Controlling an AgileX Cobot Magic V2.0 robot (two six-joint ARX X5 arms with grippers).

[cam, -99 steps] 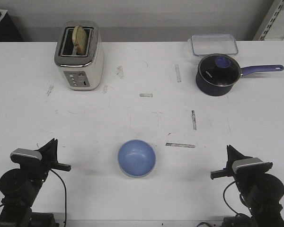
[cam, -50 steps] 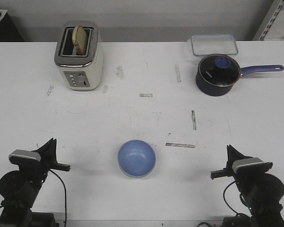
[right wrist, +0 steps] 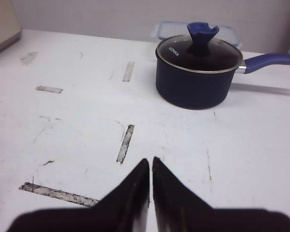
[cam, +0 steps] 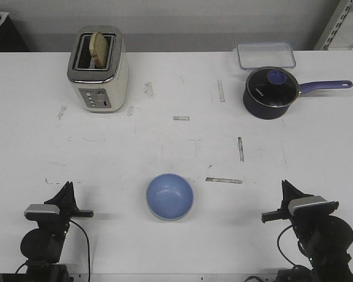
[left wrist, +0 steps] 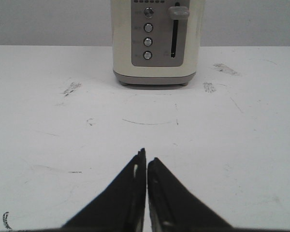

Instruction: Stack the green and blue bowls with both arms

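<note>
- A light periwinkle blue bowl [cam: 170,196] is seen in the front view, round and smooth, upright with its hollow facing up, on the near middle of the white desk [cam: 182,150].
- A thin paler rim is visible along the bowl's near edge; whether this belongs to a second bowl underneath cannot be told. No separate green bowl can be made out in any view.
- The bowl is set between the two arms, well apart from each, and is touched by neither.
- The left pincer [left wrist: 146,157] is shown closed and empty in the left wrist view, its two black points pressed almost together above bare desk.
- The right pincer [right wrist: 150,163] is likewise shown closed and empty in the right wrist view, only a thin slit being left between its points.
- In the front view both arms are cut off by the lower frame edge, and the left pincer [cam: 67,191] and right pincer [cam: 286,188] are too small there for their opening to be judged.
- A cream toaster [cam: 99,69] with a slice of bread [cam: 99,49] in its slot is placed at the far left; its top is cut off in the left wrist view.
- A dark navy saucepan [cam: 272,91] with a glass lid and purple handle is placed at the far right, with a clear container [cam: 266,55] just behind it, partly hidden by the pan in the right wrist view.
- The bowl is outside both wrist views.
</note>
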